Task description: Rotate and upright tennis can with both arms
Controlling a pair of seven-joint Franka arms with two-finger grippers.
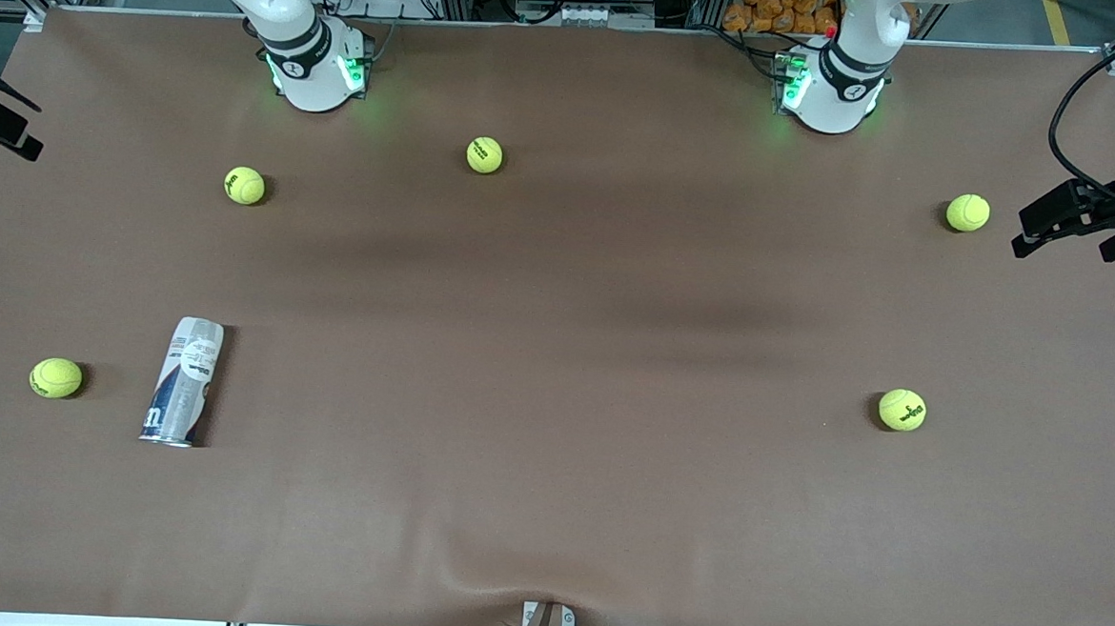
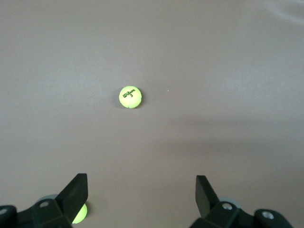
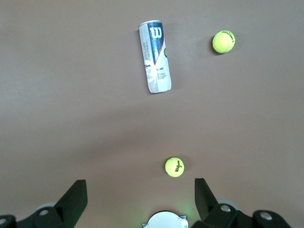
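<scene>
Clear-plastic tennis can (image 1: 184, 381) lying flat — pincers spread

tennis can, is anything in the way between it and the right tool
Nothing visible blocks it. The tennis can lies on its side on bare table; the open right tool sees it directly, with one tennis ball off the line and another beside the can.

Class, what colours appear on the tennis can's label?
White and navy on the tennis can, clearest in the right wrist view.
</scene>
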